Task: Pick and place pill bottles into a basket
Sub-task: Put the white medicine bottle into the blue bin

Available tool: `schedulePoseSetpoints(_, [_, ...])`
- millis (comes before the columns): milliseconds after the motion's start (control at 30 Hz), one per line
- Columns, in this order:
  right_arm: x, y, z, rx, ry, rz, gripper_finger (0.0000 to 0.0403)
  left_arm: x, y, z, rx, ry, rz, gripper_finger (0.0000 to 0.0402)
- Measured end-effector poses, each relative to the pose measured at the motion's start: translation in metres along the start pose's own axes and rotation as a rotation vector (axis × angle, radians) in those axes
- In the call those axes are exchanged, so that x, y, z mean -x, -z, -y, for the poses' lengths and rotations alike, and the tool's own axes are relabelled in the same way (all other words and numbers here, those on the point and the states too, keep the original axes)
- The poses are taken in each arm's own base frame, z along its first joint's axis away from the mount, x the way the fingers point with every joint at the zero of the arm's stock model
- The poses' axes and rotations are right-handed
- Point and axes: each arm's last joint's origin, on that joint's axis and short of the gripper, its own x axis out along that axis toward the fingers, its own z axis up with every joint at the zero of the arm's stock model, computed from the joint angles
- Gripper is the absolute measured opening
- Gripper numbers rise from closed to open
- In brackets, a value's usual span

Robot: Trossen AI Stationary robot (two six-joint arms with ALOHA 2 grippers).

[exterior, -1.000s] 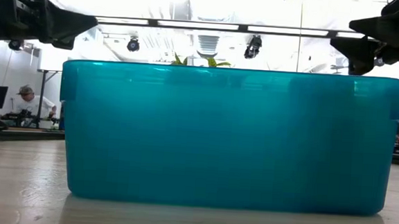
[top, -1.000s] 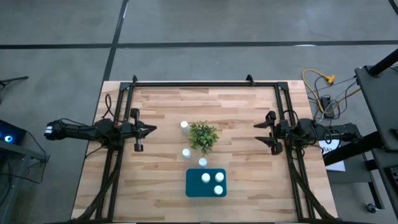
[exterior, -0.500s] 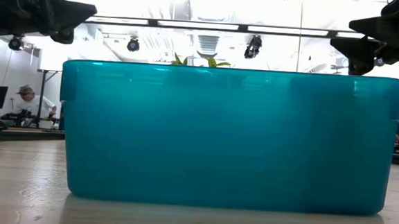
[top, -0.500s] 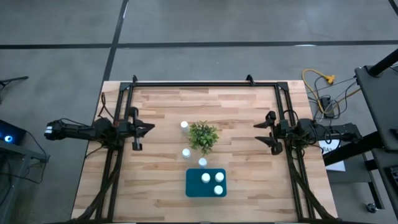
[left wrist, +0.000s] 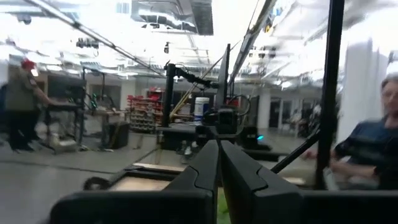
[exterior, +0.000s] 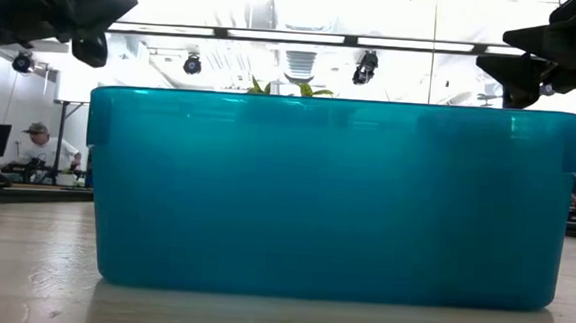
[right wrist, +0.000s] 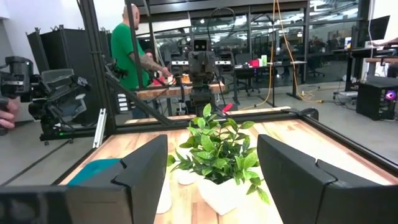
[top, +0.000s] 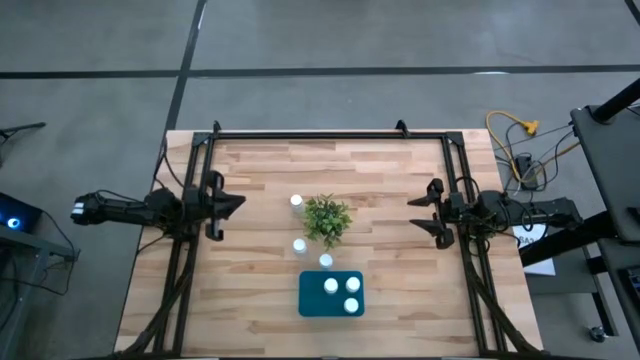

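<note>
The teal basket (top: 331, 293) lies near the table's front edge and fills the low view (exterior: 331, 199). Three white pill bottles (top: 351, 284) stand in it. Three more stand on the table: one (top: 296, 201) left of the green plant (top: 327, 218), two (top: 299, 245) (top: 326, 260) in front of it. My left gripper (top: 240, 202) is shut and empty above the table's left side; it also shows in the left wrist view (left wrist: 219, 149). My right gripper (top: 413, 215) is open and empty on the right, facing the plant (right wrist: 217, 149).
A black frame (top: 330, 134) runs around the table's far and side edges. The plant stands in a white pot (right wrist: 221, 193) between the arms. People stand and sit in the room beyond the table (right wrist: 130, 50) (left wrist: 373, 149). Bare wood lies on both sides of the basket.
My left gripper has risen and drawn back a little toward the table's left edge. The bottles, basket and plant have stayed in place.
</note>
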Motion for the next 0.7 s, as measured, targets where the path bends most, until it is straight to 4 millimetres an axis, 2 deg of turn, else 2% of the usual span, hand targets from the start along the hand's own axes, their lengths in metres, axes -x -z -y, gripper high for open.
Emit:
schedulePoseSetpoints(267, [0.0,0.0,0.0,0.0,0.0,0.0,0.0246,0.0,-0.007,-0.001,0.328,-0.013,0.081,0.0001])
schedulePoseSetpoints(467, [0.0,0.0,0.0,0.0,0.001,0.0,0.0243,-0.004,-0.02,0.0,0.347,-0.024,0.053,0.0001])
schedulePoseSetpoints(567, [0.0,0.0,0.0,0.0,0.001,0.0,0.0241,-0.006,-0.02,0.001,0.379,-0.021,0.012,0.0001])
schedulePoseSetpoints(700, [0.0,0.0,0.0,0.0,0.001,0.0,0.024,-0.006,-0.035,0.001,0.447,0.014,0.139,0.0001])
